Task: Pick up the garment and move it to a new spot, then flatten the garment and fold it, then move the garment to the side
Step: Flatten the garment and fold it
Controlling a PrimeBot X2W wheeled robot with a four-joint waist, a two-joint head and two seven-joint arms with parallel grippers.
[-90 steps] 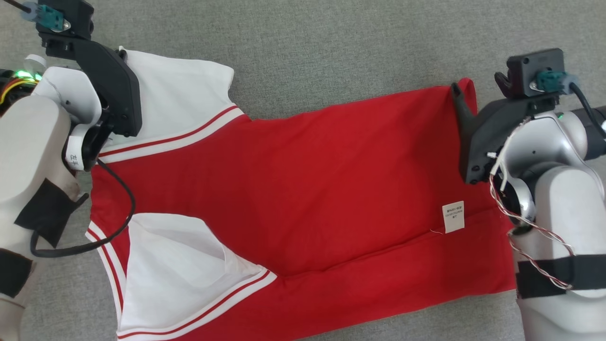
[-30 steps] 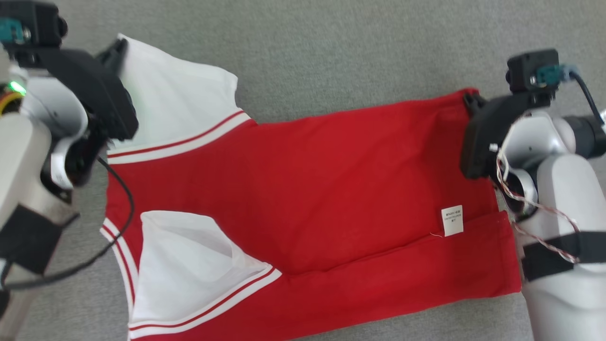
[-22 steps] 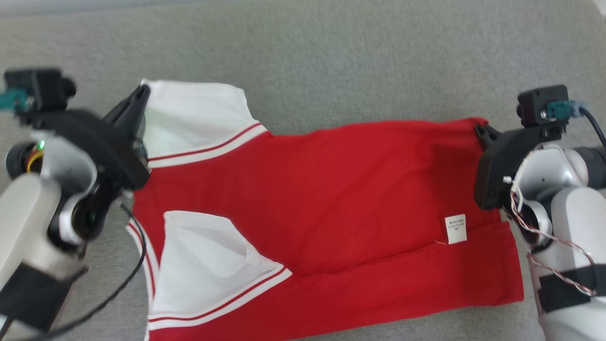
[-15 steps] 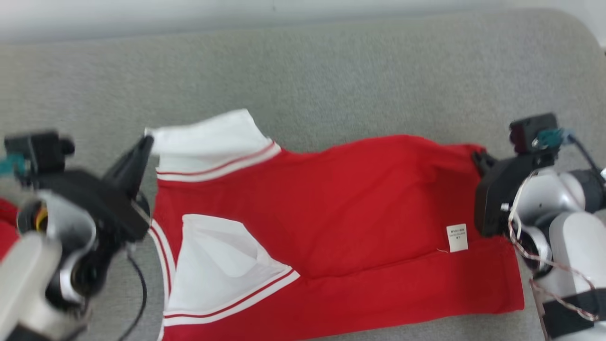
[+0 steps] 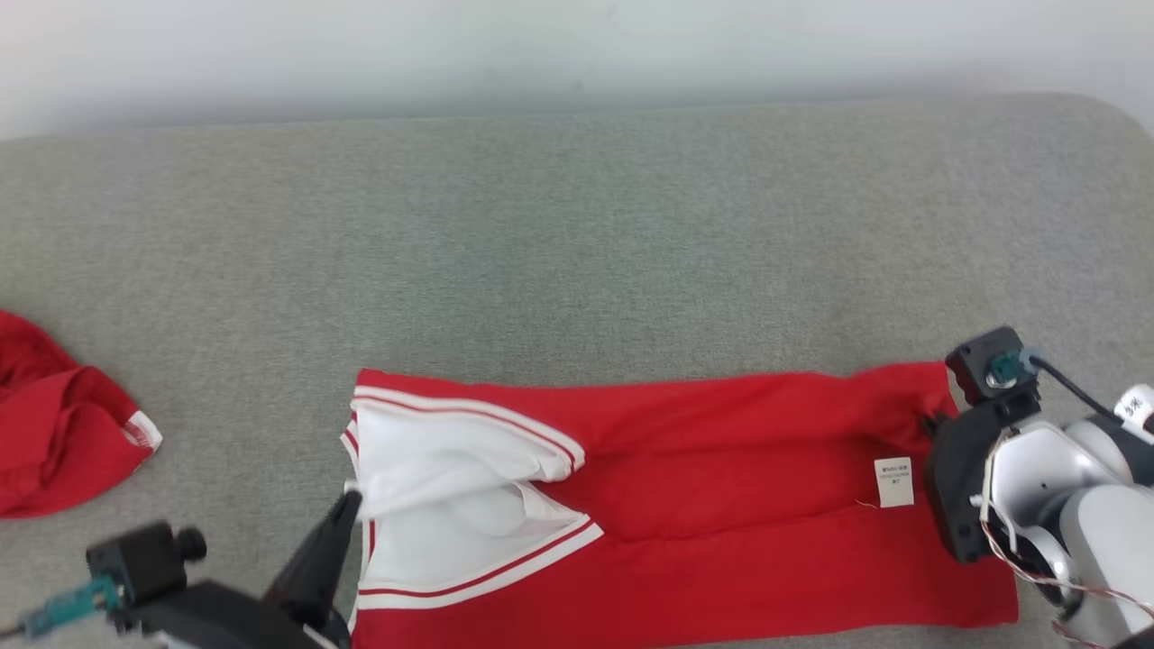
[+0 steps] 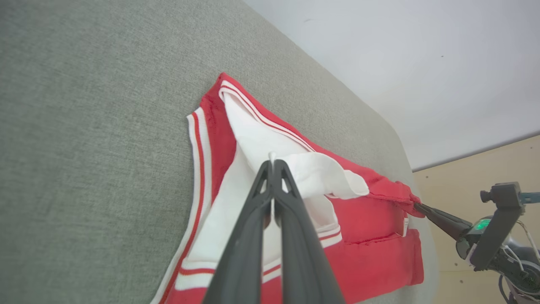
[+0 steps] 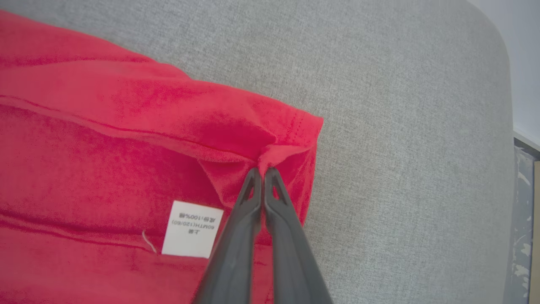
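Nearest the robot: left gripper (image 6: 272, 162), jaws pressed together on a fold of the white sleeve (image 6: 312, 175). The cloth is lifted into a soft peak at the tips.

Right gripper (image 7: 262, 171), jaws likewise closed, pinching the red hem corner (image 7: 287, 154). The fabric puckers around the tips. The care label (image 7: 192, 229) lies just beside them.

Between the two: the garment (image 5: 721, 505), red with white striped-trim sleeves. It lies lengthwise along the near edge of the counter (image 5: 577, 270), its far long side doubled over toward the robot.

Handling, judged: thin knit, light, wholly limp. It sags and creases wherever it is unsupported and has no stiffness to push against. The grey cover looks grippy, so a dragged layer may bunch.

- Best holds are the seamed edges, hem corner and sleeve cuff, where the cloth is doubled and less likely to slip out.
- Keeping the two ends taut should keep the fold line straight.
- The sleeve pinch catches little cloth and could pull free.

Farther off: a second red cloth (image 5: 54, 442), crumpled at the left and well apart from the garment. Beyond that is bare counter, then a pale wall (image 5: 577, 54).
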